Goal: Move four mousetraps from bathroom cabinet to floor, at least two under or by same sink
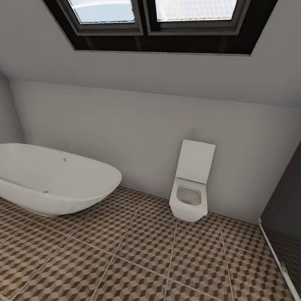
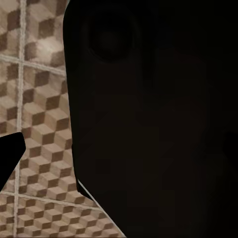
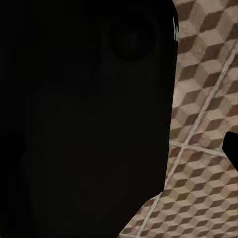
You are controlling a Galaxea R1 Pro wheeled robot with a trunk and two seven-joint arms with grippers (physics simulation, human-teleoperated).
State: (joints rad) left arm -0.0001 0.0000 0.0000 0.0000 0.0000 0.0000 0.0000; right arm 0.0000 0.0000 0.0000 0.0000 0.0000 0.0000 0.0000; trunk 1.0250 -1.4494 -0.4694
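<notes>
On the brown-beige cube-patterned tiled bathroom floor point(image 1: 149, 261) stand a smooth white oval bathtub point(image 1: 46, 179) left, a white square toilet point(image 1: 191, 186) right, under a dark-framed skylight point(image 1: 154, 13); whether either claw is open or closed, I cannot tell.

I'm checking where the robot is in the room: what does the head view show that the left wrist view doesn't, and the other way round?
Head view alone: a white oval bathtub, a white square toilet, skylight windows in the sloped ceiling, and a dark glass-walled shower at the edge. Left wrist view alone: a large dark body of the robot close to the lens. Both share the bathroom floor, with its cube-pattern tiles and pale grout.
</notes>
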